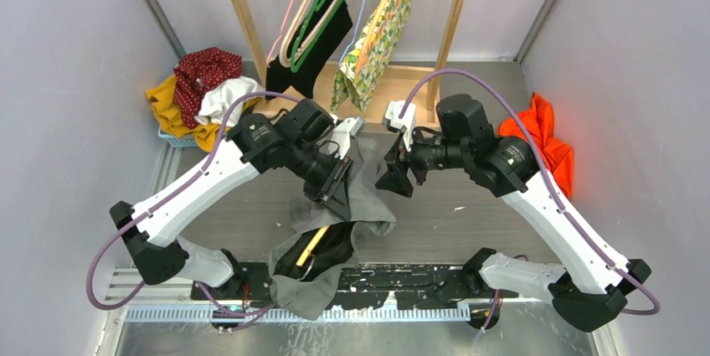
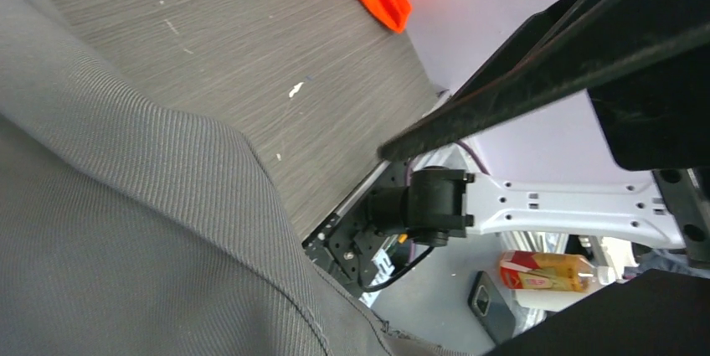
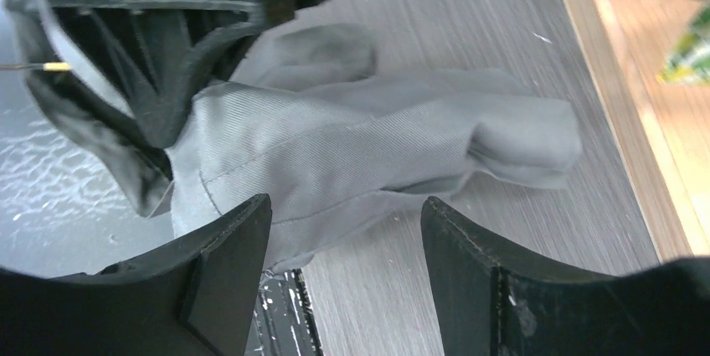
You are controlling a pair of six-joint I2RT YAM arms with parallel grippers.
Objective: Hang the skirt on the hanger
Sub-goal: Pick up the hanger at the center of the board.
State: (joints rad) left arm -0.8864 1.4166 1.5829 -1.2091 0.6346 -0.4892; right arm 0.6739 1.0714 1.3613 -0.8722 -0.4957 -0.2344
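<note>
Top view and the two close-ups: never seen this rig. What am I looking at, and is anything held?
Two robot arms bolted to a table. The top view looks down from above; each close-up comes from a camera on one wrist. The left claw is shut on the grey skirt. The right claw is open, facing the skirt, holding nothing. Hangers hang on a rack behind; a clothes pile lies left, an orange cloth right.

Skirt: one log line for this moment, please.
skirt: partly lifted | left tool: shut on skirt | right tool: open, beside skirt | hanger: partly inside skirt
</note>
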